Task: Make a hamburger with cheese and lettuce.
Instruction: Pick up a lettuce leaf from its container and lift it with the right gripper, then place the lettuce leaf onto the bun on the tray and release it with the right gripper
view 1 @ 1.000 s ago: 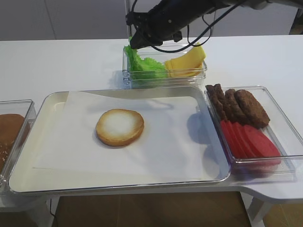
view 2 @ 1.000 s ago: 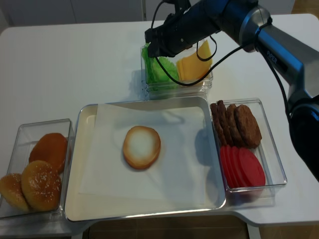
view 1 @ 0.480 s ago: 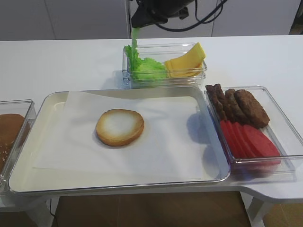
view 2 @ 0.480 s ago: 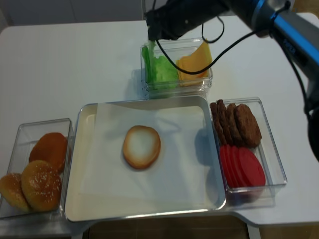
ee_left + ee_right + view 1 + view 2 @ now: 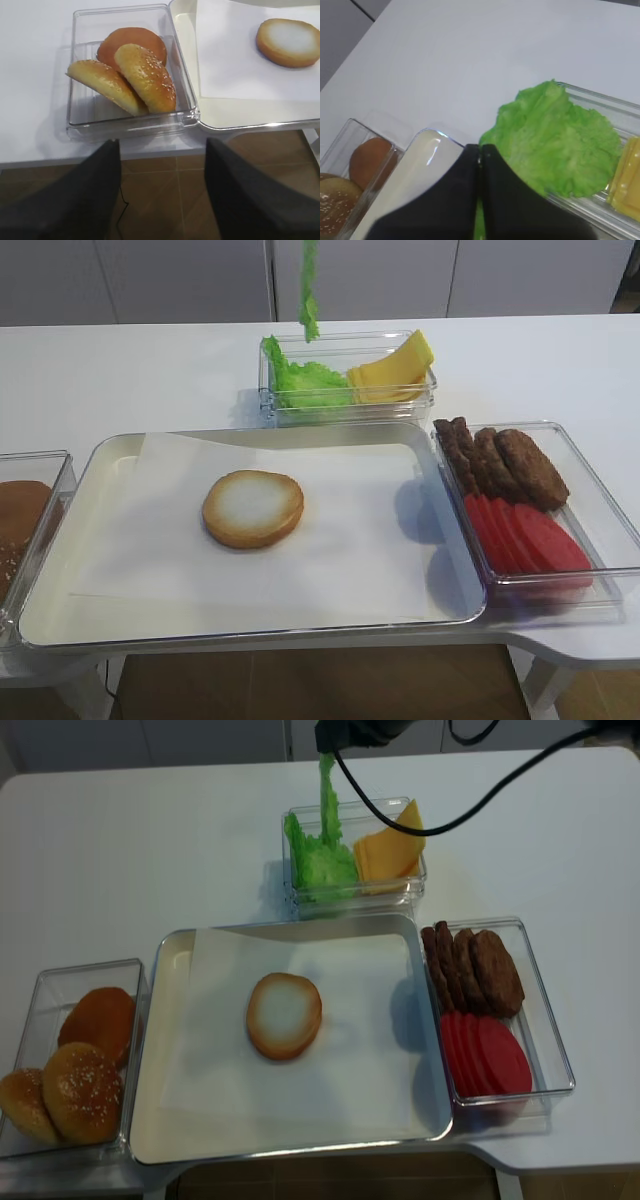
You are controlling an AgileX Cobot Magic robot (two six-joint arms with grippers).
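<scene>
While your right end effector [image 5: 480,152] stays clamped on a lettuce [image 5: 327,782] leaf, your left end effector's [image 5: 162,192] fingers stand apart over the desk [image 5: 30,75] edge.

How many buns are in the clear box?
3 bun tops in the clear box: a plain bun at the back, two seeded buns leaning in front. More could hide behind them.

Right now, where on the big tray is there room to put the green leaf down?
The paper on the tray is bare all round the bun half: wide patches left and right of it, narrower strips in front and behind. The side bins are crowded: buns at left, patties and tomato slices at right. The lettuce hangs from the right gripper.
</scene>
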